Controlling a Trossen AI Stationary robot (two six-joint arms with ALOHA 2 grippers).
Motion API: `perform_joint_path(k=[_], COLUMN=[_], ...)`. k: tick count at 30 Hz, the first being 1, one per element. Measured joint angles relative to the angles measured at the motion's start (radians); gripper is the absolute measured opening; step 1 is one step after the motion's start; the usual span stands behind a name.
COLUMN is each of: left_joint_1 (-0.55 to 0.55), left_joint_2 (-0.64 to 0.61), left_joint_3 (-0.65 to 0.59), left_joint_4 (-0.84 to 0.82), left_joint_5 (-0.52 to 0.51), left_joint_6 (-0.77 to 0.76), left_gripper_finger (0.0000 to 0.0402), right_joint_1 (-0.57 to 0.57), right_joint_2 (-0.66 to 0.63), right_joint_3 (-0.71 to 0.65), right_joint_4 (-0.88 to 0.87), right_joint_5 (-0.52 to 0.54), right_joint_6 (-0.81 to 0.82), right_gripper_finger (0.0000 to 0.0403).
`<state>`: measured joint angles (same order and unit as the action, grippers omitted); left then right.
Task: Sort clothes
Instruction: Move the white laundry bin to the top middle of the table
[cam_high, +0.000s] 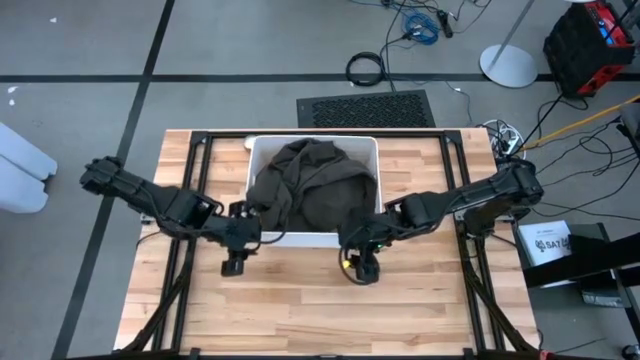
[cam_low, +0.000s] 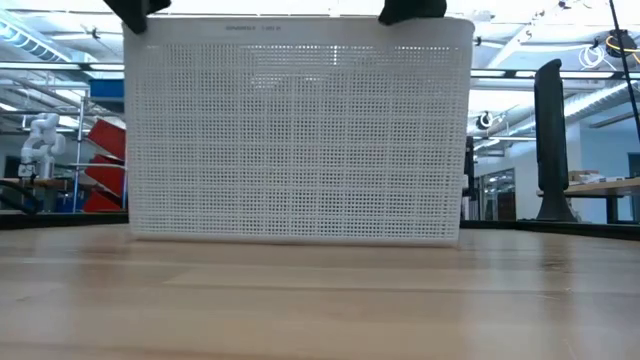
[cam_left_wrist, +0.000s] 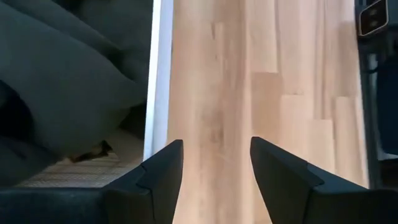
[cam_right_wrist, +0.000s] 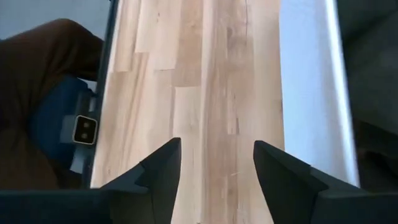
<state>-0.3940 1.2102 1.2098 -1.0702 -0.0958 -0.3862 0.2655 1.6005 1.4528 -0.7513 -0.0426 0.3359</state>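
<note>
The white bin (cam_high: 262, 150) is being shown at the far middle of the wooden table (cam_high: 300, 300), seen from above. A large dark olive garment (cam_high: 315, 185) is being held inside the bin, filling most of it. No other garments can be told apart beneath it.

The left gripper (cam_high: 234, 262) is being held over the bare table, just in front of the bin's near left corner. Its fingers (cam_left_wrist: 163, 180) are being kept apart, with only bare wood seen between them; nothing is being gripped. In the left wrist view, the bin's white rim and the dark fabric are being shown just beside the gripper.

The right gripper (cam_high: 364, 270) is being held over the table, just in front of the bin's near right corner. Its fingers (cam_right_wrist: 163, 177) are likewise being kept apart over bare wood, empty.

In the low view, the bin's perforated front wall (cam_low: 300, 130) is being shown standing on the table.
</note>
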Motion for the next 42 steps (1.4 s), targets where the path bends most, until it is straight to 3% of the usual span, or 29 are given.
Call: perform_joint_path(k=[5,12,24,42], left_joint_1=[0.08,0.201,0.388,0.633], left_joint_2=[-0.001,0.026,0.079,0.076], left_joint_3=[0.0,0.0,0.0,0.0], left_joint_4=[-0.019,-0.009,0.048,0.133], left_joint_5=[-0.011,-0.018,-0.006,0.201], left_joint_6=[0.101,0.238,0.443,0.584], left_gripper_finger=[0.0196,0.0196,0.0196,0.0196], right_joint_1=[-0.022,-0.057,-0.154,-0.352], right_joint_2=[0.023,0.023,0.023,0.023], right_joint_3=[0.001,0.001,0.001,0.001], right_joint_4=[-0.005,-0.049,-0.124,-0.198], right_joint_5=[0.022,0.163,0.204,0.194], right_joint_6=[-0.001,-0.003,-0.074,-0.232], right_gripper_finger=[0.0185,0.0185,0.0185,0.0185])
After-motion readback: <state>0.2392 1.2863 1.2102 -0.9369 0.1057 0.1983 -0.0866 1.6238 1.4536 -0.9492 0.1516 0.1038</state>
